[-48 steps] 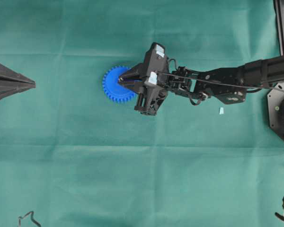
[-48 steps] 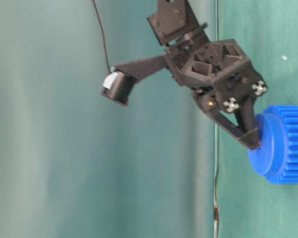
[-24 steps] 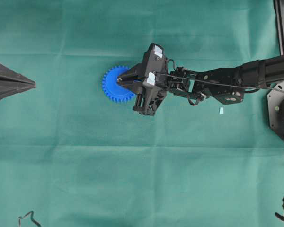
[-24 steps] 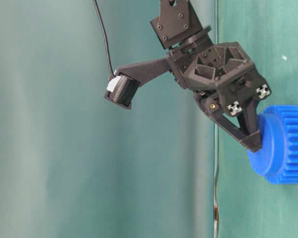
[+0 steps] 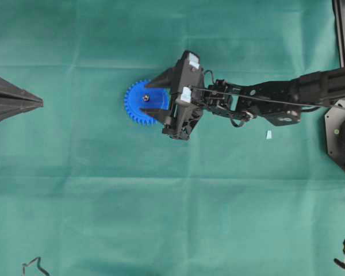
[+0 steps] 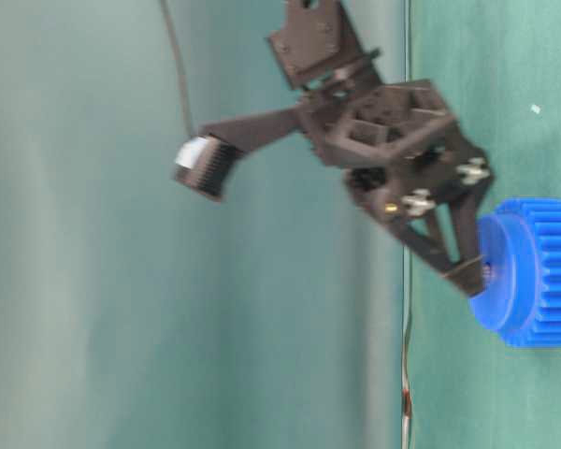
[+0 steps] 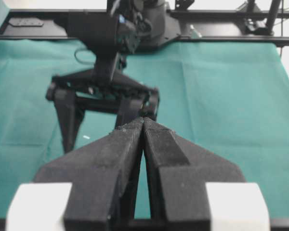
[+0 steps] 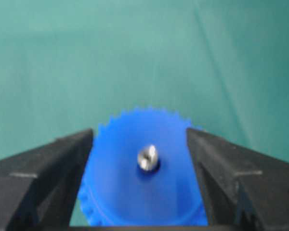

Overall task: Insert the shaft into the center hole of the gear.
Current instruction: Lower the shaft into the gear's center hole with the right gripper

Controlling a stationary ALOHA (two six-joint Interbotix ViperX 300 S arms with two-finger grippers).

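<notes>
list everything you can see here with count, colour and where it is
gear: one, bright blue, lying flat on the cloth left of centre in the overhead view
shaft: one, silver-grey, standing in the center hole of the gear's hub
scrap: one, pale blue, on the cloth under the right arm
cloth: one, green, covering the table
wire piece: one, dark, bottom left corner of the overhead view
left pincer: one, black, fingers together, parked at the left edge, holding nothing
right pincer: one, black, fingers spread either side of the shaft above the gear
</notes>
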